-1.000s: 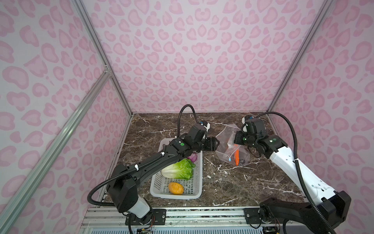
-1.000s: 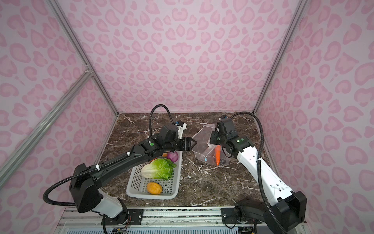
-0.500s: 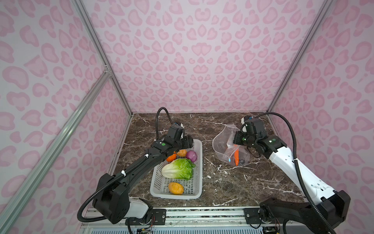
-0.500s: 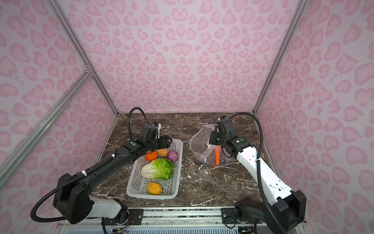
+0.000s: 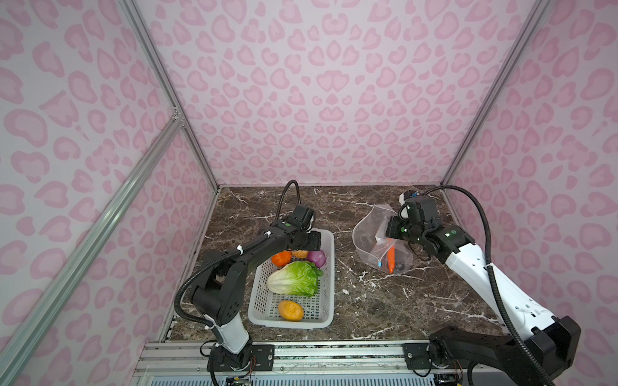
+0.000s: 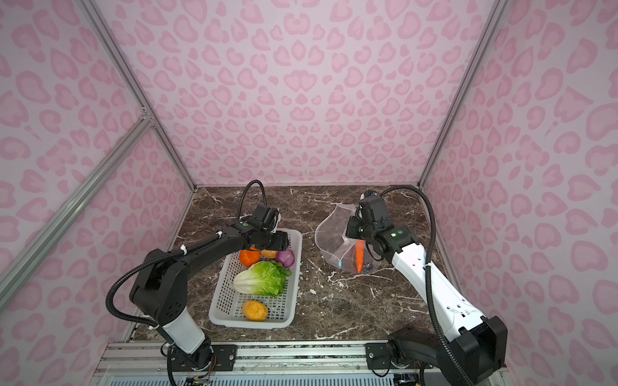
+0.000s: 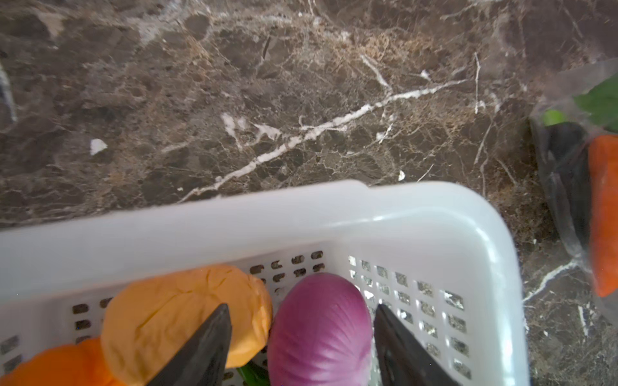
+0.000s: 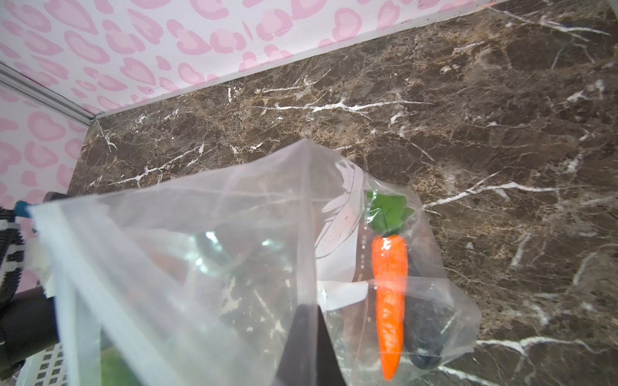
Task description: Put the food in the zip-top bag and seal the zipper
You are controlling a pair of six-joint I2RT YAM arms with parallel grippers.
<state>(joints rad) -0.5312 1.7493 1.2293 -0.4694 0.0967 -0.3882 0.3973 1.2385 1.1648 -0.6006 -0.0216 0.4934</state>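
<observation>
Only my wrist cameras show it: left claw [image 7: 301, 307] spread astride the onion [image 7: 321, 334], right claw [image 8: 306, 310] clamped on the bag [image 8: 200, 250].

Both top views: high, looking down on whole table [image 5: 384, 300]. Wrist views close: left over basket [image 7: 301, 214], right at bag [image 8: 200, 234].

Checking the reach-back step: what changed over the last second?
The left gripper pulled back from the mouth of the zip-top bag to the far end of the basket. It now hangs open with a finger on either side of the purple onion, nothing gripped yet. Unchanged: the right gripper stays shut on the bag's edge, the carrot is inside, and the lettuce is in the basket.
</observation>
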